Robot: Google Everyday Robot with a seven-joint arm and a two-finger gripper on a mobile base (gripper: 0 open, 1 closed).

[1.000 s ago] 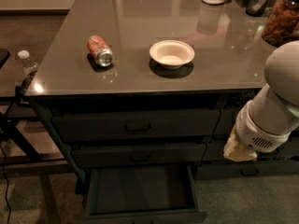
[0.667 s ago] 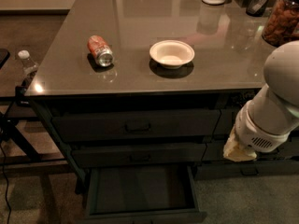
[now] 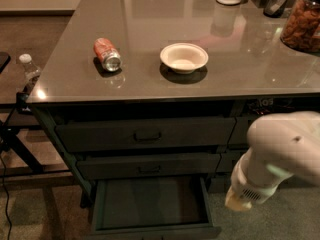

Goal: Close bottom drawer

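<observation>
One view to call, looking down across the cabinet front. Three dark drawers make up the wide stack. The top drawer [image 3: 145, 134] is shut and the middle drawer [image 3: 149, 166] is shut. The bottom drawer [image 3: 150, 203] is pulled well out at 6 o'clock in the frame, its flat floor bare and its front panel right at the lower edge.

Up on the countertop [image 3: 65, 79], well apart from the action, a red soda can [image 3: 107, 54] lies on its side at 11 o'clock. A shallow cream bowl [image 3: 184, 57] sits near it on the right, and a jar [image 3: 302, 21] of brown snacks is at 2 o'clock. A water bottle [image 3: 30, 69] stands off the left corner at 9 o'clock.

Now the gripper [image 3: 238, 202]. It hangs low at 4 o'clock in the frame on the end of the white arm [image 3: 285, 149], beside the drawer's right wall but apart from it. Wide or narrow? Cannot tell, and nothing shows in its hold.

Here is the relation that matters. From the gripper, the open drawer lies at 9 o'clock and its front panel at about 8 o'clock, nearer the camera. The drawer's long axis runs 9 to 3, and its slide runs 6 to 12, into the cabinet. My call: the gripper has to come round to the 6 o'clock side of that panel, then push toward 12. A push from its present spot would meet the side wall, not the front.
</observation>
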